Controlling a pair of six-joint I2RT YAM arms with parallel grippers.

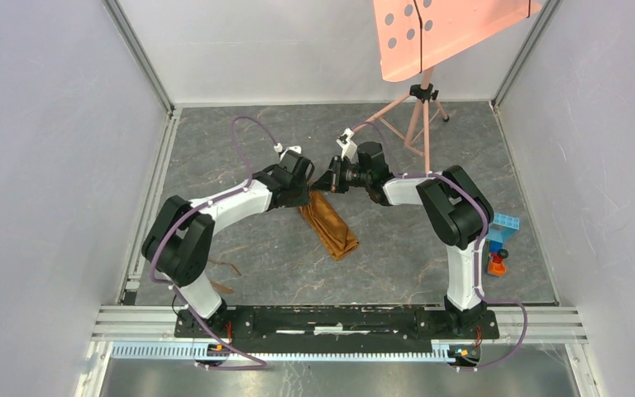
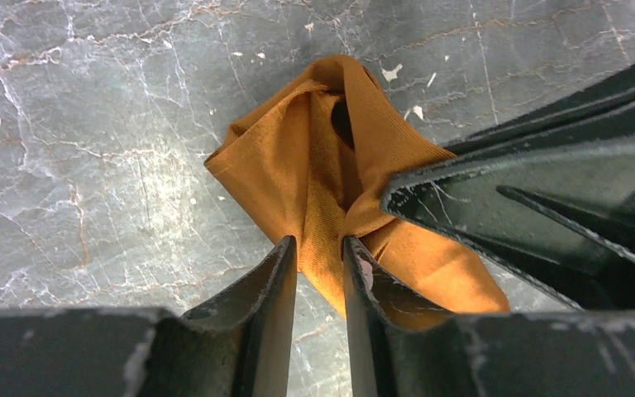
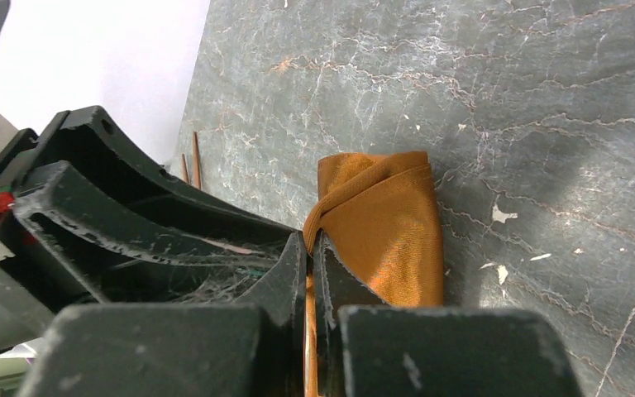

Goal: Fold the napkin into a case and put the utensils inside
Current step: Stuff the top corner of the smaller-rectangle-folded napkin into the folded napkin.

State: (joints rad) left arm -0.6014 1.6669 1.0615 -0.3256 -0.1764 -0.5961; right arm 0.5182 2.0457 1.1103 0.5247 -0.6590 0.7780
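Note:
The napkin (image 1: 331, 225) lies as a narrow orange-brown folded strip in the middle of the table, and both grippers meet at its far end. My left gripper (image 2: 320, 248) stands open to a narrow gap, its fingertips (image 2: 281, 269) on either side of a raised fold of the napkin (image 2: 298, 165). My right gripper (image 3: 310, 248) is shut on an edge of the napkin (image 3: 389, 223) and lifts it a little. That gripper's fingers (image 2: 513, 198) show at the right of the left wrist view. The utensils (image 1: 225, 267) lie thin and copper-brown near the left arm, also visible as utensils (image 3: 190, 169).
A salmon-pink perforated panel (image 1: 438, 33) on a tripod (image 1: 420, 112) stands at the back right. Blue, green and red toy blocks (image 1: 500, 241) sit by the right wall. Metal rails (image 1: 149, 198) and white walls bound the table.

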